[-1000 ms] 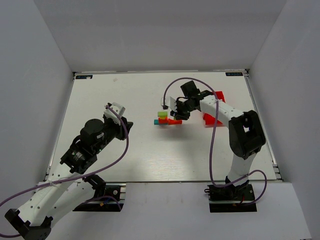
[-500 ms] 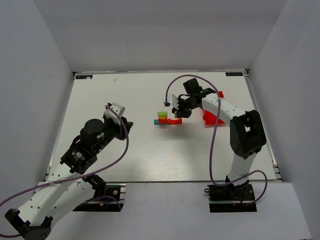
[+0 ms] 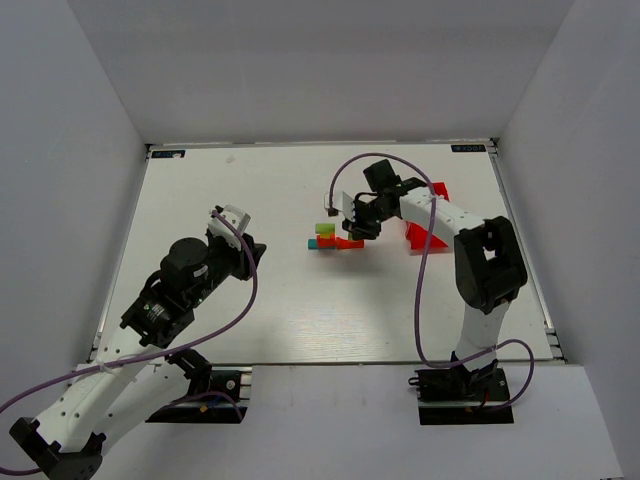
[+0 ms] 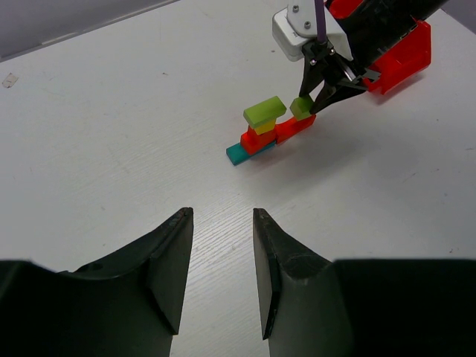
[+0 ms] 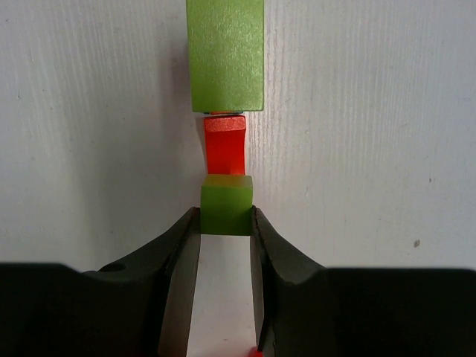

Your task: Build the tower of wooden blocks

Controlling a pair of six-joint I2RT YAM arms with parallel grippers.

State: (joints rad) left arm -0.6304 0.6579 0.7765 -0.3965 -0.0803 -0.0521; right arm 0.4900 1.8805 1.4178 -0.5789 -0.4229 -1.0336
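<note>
The wood block tower (image 3: 328, 238) stands mid-table: a teal bar (image 4: 238, 154) at the bottom, a red piece (image 4: 256, 140), a yellow cube (image 4: 262, 128) and a lime-green block (image 4: 265, 111) on top. A red bar (image 4: 294, 128) leans off its right side. My right gripper (image 5: 224, 213) is shut on a small lime-green cube (image 5: 227, 204) and holds it on or just above the red bar's end. I cannot tell if they touch. It also shows in the top view (image 3: 354, 230). My left gripper (image 4: 221, 216) is open and empty, well to the tower's left (image 3: 245, 250).
A red plastic bin (image 3: 425, 235) lies right of the tower, behind the right arm, and also shows in the left wrist view (image 4: 401, 56). White walls enclose the table (image 3: 300, 310) on three sides.
My right gripper drew up and back a little, then came back down to the tower's right end with the lime-green cube. The left arm has not moved.
</note>
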